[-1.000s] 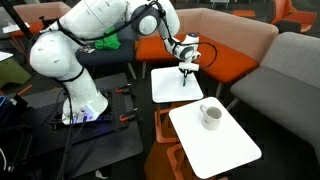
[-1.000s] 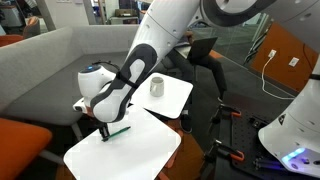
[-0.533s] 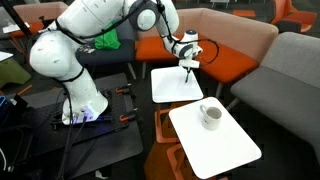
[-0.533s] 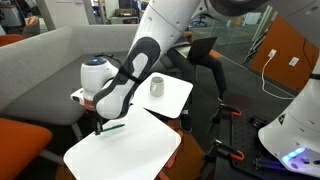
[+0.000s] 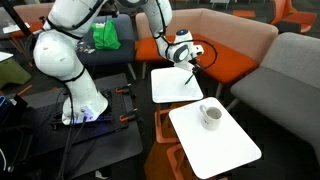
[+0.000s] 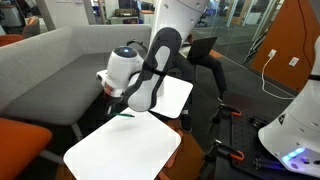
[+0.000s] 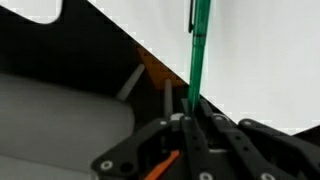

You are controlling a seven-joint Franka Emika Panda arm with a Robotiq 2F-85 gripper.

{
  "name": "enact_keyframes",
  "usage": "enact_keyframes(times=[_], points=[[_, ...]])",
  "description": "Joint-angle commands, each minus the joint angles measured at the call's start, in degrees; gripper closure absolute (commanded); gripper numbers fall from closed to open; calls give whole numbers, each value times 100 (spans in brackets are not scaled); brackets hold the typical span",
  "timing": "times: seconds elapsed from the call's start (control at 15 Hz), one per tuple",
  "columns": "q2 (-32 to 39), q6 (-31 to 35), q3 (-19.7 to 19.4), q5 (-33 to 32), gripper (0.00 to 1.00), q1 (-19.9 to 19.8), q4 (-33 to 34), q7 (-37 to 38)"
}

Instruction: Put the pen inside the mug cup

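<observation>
Ok, gripper (image 7: 192,110) fingers clamped on pen (image 7: 200,45) near one end, held in the air, well apart from mug (image 5: 211,115). Risk: thin tilted pen may swivel, clip mug rim, and slip out.

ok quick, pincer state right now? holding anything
Pincer: closed, holding the pen.
</observation>
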Motion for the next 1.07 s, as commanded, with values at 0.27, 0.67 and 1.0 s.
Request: enact_keyframes(times=[0.27, 0.67, 1.0], points=[[-506, 805, -2763, 1597, 97, 2372, -1132, 1305], [30, 761, -3718, 2597, 97, 3049, -980, 1707], [1037, 577, -5278, 3400, 97, 4295, -973, 2268]])
